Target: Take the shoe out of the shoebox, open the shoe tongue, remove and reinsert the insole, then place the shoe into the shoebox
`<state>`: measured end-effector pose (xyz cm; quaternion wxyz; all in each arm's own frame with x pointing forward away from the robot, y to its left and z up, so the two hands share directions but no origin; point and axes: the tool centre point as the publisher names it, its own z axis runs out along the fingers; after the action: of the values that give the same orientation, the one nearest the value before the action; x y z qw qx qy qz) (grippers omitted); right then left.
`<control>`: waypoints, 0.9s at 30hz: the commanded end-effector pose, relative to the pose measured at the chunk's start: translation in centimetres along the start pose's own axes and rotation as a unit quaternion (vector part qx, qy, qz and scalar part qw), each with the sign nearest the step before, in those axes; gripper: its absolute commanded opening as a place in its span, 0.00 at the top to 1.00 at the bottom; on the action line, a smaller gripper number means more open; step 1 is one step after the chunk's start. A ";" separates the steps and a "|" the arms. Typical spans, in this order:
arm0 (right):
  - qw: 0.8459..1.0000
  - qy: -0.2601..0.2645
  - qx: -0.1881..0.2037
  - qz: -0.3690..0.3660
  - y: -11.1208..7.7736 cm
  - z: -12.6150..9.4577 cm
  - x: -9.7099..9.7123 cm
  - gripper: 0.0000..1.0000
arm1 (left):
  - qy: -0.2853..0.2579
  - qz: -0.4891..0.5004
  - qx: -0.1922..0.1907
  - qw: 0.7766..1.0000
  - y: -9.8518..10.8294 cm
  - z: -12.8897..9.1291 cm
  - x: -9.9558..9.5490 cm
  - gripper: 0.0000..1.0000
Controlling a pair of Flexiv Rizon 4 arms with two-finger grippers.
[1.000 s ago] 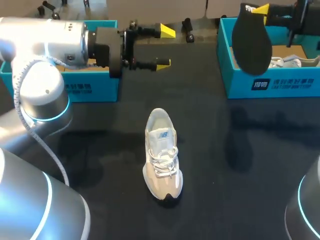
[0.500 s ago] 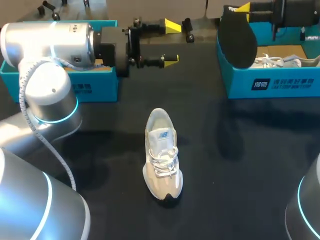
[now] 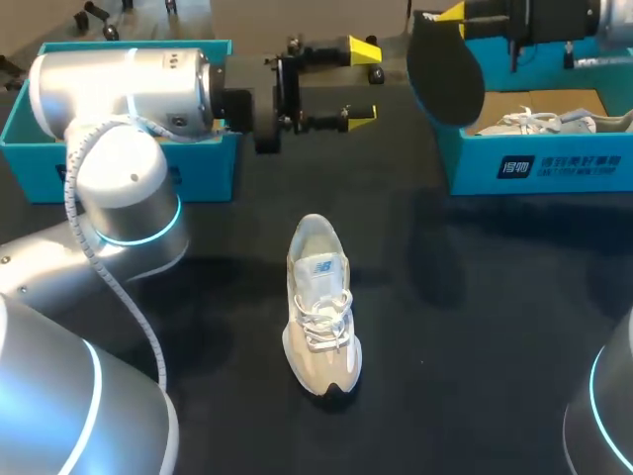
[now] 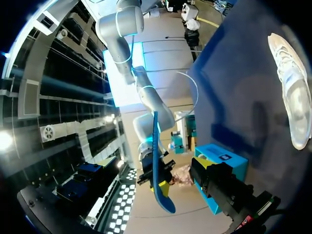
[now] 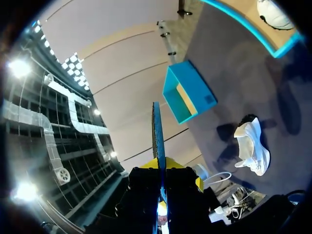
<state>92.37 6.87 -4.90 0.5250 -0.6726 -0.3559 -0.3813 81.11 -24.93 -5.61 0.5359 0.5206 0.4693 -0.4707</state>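
A white and beige sneaker (image 3: 321, 307) lies on the black table, toe toward me. My right gripper (image 3: 452, 14) hangs high at the back right, shut on the heel end of a black insole (image 3: 447, 74) that dangles below it. In the right wrist view the insole (image 5: 156, 131) shows edge-on, rising from between the yellow tips (image 5: 163, 176), with the sneaker (image 5: 253, 146) far below. My left gripper (image 3: 362, 83) is open and empty, level, behind the sneaker and left of the insole. The left wrist view shows the insole (image 4: 158, 165) ahead and the sneaker (image 4: 292, 97) off to one side.
A teal shoebox (image 3: 539, 163) at the back right holds another white shoe (image 3: 539, 123). A second teal shoebox (image 3: 213, 168) stands at the back left, mostly hidden by my left arm. Small black caster wheels stand on the floor beyond the far table edge.
The right gripper has carried the insole leftward, away from above the right shoebox. My left arm has moved to the right, bringing its open gripper closer to the insole. The sneaker has not moved.
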 end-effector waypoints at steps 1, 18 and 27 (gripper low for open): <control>1.000 -0.004 0.004 0.001 0.2 1.1 0.2 1.00 | -0.005 0.005 -0.001 1.000 0.8 1.5 0.2 0.00; 1.000 -0.011 0.013 0.008 -0.8 4.2 0.0 1.00 | -0.006 0.018 -0.010 1.000 2.2 3.2 0.9 0.34; 1.000 -0.007 0.006 0.017 -1.5 4.4 -0.8 1.00 | -0.007 0.022 -0.018 1.000 3.0 3.1 1.0 0.49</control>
<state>91.90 11.30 -5.69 0.5362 -0.6751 -0.3547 -0.3617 83.97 -27.56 -6.08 0.5577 0.5181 0.4638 -0.4531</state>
